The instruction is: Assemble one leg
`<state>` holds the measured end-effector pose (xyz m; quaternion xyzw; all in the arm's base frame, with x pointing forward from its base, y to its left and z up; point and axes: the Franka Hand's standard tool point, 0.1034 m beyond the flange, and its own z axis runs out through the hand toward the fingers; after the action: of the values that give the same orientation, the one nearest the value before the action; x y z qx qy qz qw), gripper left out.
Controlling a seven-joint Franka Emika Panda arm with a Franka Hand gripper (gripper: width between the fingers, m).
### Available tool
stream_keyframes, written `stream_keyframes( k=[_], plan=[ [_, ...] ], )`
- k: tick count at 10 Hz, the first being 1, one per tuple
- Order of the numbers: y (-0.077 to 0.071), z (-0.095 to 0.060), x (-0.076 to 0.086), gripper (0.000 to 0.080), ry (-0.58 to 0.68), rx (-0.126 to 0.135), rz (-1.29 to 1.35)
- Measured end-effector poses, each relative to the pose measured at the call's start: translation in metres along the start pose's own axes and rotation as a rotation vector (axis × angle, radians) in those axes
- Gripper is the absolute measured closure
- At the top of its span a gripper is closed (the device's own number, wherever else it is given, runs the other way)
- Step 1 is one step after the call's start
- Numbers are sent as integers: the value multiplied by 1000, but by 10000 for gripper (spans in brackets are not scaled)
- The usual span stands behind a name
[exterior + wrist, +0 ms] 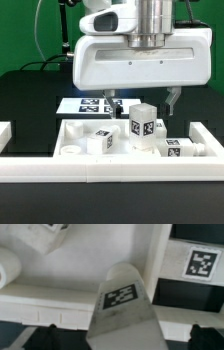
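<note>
A white leg with a black-and-white tag stands upright on the large flat white panel. My gripper hangs right above it, with one finger to either side. In the wrist view the leg runs down the middle between my gripper's dark fingertips, with a gap on each side. The gripper is open and holds nothing. Two more legs lie flat, one on the panel and one on the table at the exterior view's right.
A low white wall runs along the front and up both sides of the work area. The marker board lies behind the panel. A tagged white part shows beside the panel in the wrist view.
</note>
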<state>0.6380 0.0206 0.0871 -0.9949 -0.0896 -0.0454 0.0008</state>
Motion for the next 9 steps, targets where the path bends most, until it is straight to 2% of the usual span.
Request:
stream_keyframes(
  k=[4, 5, 6, 7, 8, 9],
  plan=[
    [1, -1, 1, 151, -2, -8, -233],
    [1, -1, 1, 263, -2, -8, -233],
    [1, -1, 1, 447, -2, -8, -233],
    [1, -1, 1, 447, -2, -8, -233],
    [0, -1, 1, 512, 0, -8, -208],
    [0, -1, 1, 512, 1, -7, -176]
  ],
)
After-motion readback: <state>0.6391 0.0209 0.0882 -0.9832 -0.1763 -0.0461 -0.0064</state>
